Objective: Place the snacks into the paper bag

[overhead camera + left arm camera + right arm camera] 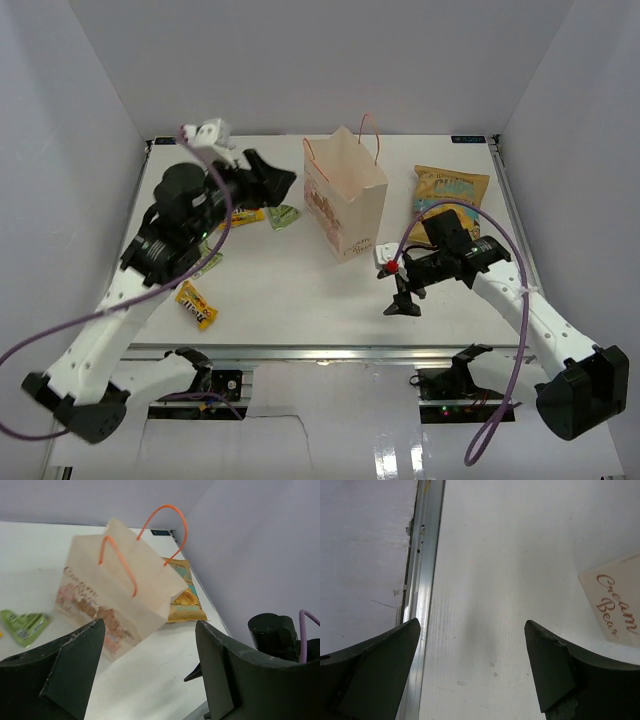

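Top external shows the paper bag [345, 195] upright mid-table, its inside hidden; the crisp packet [452, 190] lies outside it. Left gripper [150, 625] and right gripper [472, 624] both gape wide, empty

a: where do we watch from?
b: up high on the near side, facing down over the table [300, 300].
a: and our wrists?
b: left looks across at the bag [100, 580]; right sits close over the table. all three share the bag.
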